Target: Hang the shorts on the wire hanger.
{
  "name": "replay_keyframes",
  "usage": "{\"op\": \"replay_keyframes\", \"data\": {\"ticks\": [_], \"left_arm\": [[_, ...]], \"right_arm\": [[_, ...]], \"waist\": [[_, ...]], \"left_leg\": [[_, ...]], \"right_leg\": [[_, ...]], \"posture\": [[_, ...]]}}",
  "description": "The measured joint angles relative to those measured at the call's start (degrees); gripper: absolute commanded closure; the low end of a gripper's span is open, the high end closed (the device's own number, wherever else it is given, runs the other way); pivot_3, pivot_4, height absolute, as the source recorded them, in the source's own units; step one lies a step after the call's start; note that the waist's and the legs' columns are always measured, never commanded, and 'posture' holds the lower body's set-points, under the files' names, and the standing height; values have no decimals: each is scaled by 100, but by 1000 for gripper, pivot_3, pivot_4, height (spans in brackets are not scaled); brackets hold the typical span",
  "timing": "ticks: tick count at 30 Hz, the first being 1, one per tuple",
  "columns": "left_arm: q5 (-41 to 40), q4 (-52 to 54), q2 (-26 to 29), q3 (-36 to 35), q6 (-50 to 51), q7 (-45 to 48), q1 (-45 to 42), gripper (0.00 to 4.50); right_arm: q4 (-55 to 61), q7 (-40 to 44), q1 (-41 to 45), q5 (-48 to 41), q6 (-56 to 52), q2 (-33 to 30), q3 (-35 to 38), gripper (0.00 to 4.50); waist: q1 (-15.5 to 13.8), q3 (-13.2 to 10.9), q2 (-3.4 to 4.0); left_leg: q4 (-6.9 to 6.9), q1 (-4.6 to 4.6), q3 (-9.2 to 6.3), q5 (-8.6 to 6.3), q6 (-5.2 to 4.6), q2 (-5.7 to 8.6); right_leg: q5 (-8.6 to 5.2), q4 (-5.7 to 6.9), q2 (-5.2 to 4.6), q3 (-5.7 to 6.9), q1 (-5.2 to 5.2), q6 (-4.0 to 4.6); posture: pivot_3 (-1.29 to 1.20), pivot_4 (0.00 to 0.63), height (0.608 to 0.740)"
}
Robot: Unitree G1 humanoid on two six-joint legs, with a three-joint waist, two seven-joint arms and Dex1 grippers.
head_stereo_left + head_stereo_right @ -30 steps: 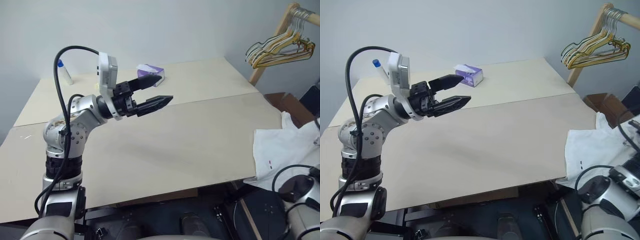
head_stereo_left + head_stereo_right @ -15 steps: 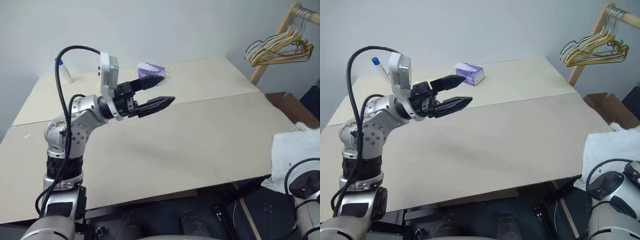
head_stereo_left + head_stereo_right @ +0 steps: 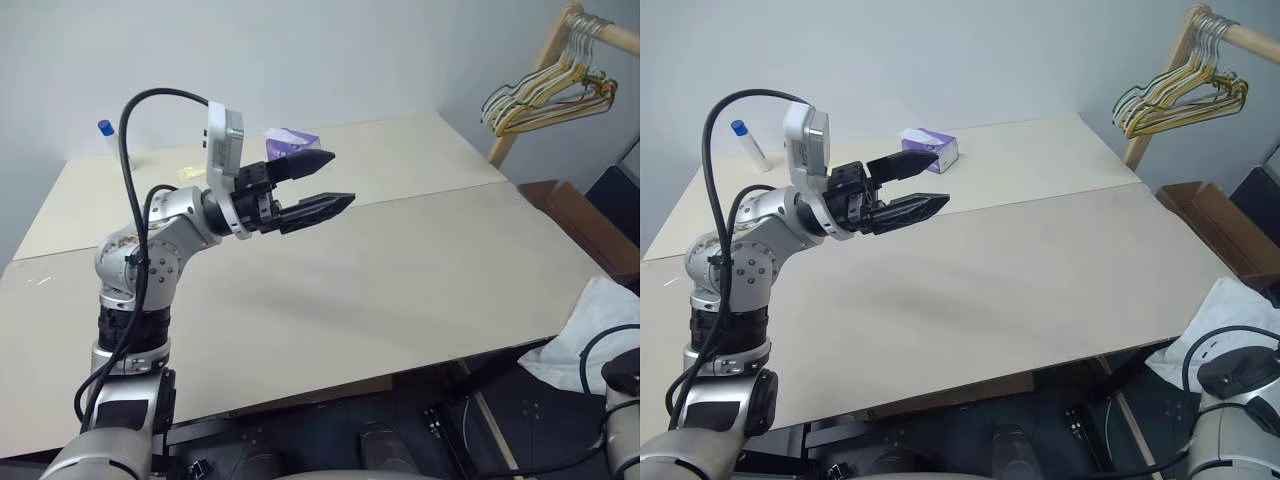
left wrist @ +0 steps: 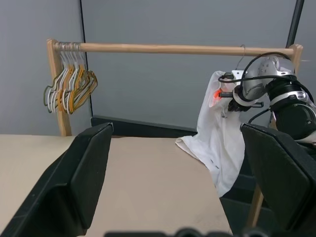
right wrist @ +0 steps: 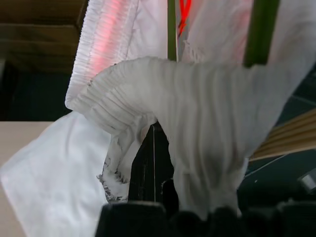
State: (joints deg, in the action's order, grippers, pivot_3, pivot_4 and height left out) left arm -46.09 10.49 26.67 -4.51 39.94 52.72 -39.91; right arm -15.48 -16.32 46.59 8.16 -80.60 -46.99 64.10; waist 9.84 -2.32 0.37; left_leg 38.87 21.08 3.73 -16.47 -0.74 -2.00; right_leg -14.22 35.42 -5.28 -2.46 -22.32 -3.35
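Shorts (image 4: 217, 138) clenched at waistband in right end effector (image 4: 224, 94), hanging lengthwise beside worktop (image 3: 400, 270); left end effector (image 3: 315, 185) released, well apart.

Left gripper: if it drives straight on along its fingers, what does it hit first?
Nothing close: the open left gripper points over bare table. Its wrist view looks toward the shorts hanging from the shut right gripper beyond the table's edge, probably first. Depth is unclear.

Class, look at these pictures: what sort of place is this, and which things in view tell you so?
Probably an indoor test room set up for laundry practice: a plain pale table, a wooden clothes rail with a bunch of hangers, white shorts hanging beside it, bare grey walls.
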Motion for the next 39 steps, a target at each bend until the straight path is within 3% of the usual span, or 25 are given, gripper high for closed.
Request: {"op": "replay_keyframes", "data": {"ticks": [9, 15, 16, 19, 27, 28, 39], "left_arm": [[-2, 5, 1, 2, 3, -4, 0, 0], [1, -15, 6, 10, 3, 12, -4, 0], [1, -21, 6, 23, 2, 27, -22, 0], [11, -92, 6, 35, -3, 77, -113, 0], [79, -233, -27, 77, -26, 149, -185, 0], [78, -232, -27, 77, -26, 149, -183, 0], [78, -137, -43, 73, -26, 118, -80, 0]], "right_arm": [[101, 252, -69, -168, -90, 102, 63, 4330], [200, 1042, -533, -533, 11, 102, -1032, 4330], [88, 1138, -532, -599, 40, 34, -1209, 4104], [-439, 1387, -370, -749, 161, -232, -1622, 4104], [-1976, 1381, 381, -898, 334, -817, -1949, 4104], [-2071, 1381, 456, -941, 278, -858, -1922, 4330], [-1592, 1900, 1, -1182, -42, -1063, -2471, 4330]], "waist": [[35, 7, -31], [87, 8, -29], [95, 9, -28], [118, 9, -26], [138, 9, -24], [136, 9, -24], [124, 9, -25]], "left_leg": [[1, 6, -19, 2, -5, 5], [1, 1, -12, 2, -5, 8], [2, 0, -11, 2, -6, 8], [1, 1, -13, 6, -11, 12], [-4, 8, -14, 5, -17, 14], [-3, 8, -13, 5, -17, 15], [1, 7, -15, 5, -17, 15]], "right_leg": [[8, -33, 9, -7, 8, -12], [13, -32, 7, -22, 8, -20], [13, -30, 8, -24, 9, -20], [14, -31, 7, -22, 9, -20], [14, -44, 6, -25, 8, -21], [14, -44, 5, -26, 8, -21], [15, -40, 6, -26, 9, -23]], "posture": [[-172, 19, 740], [-185, 15, 740], [-189, 15, 740], [-193, 14, 740], [-183, 15, 740], [-183, 13, 740], [-189, 15, 740]]}}
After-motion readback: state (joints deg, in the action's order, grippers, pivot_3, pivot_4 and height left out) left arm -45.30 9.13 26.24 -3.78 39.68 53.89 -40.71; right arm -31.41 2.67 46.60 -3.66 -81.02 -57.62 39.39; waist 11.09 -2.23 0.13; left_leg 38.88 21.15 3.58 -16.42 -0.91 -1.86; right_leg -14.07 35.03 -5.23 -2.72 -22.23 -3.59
